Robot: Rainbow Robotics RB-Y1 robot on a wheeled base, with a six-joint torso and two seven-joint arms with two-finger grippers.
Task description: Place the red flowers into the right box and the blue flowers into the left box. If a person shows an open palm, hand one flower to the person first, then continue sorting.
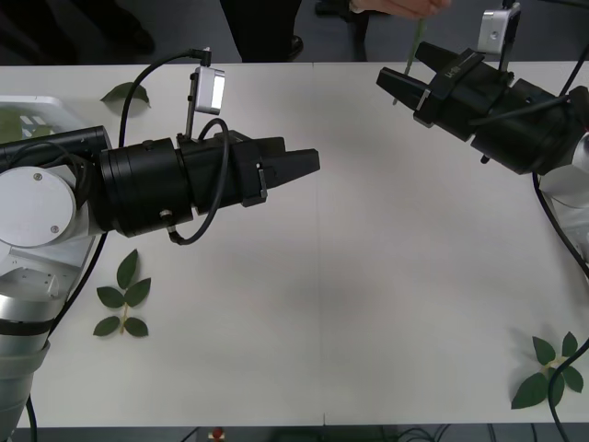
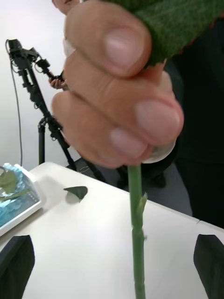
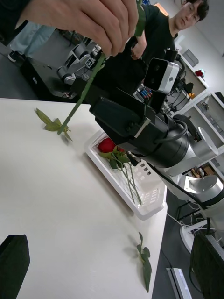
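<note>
A person's hand (image 2: 116, 98) grips a flower's green stem (image 2: 136, 224) from above, beyond the table's far edge; the bloom is hidden. My right gripper (image 1: 409, 72) is raised at the far right, open, with the stem (image 1: 416, 44) passing between its black fingers (image 2: 17, 264) and touching neither. Two red flowers lie in the right box (image 3: 148, 201). The left box (image 2: 25, 208) holds blue flowers (image 2: 10, 184). My left gripper (image 1: 308, 164) hovers open over the middle of the table, holding nothing.
Loose green leaf sprigs lie on the white table at the front left (image 1: 122, 296), the front right (image 1: 550, 373) and the far left (image 1: 125, 92). A black jointed arm stands behind the table.
</note>
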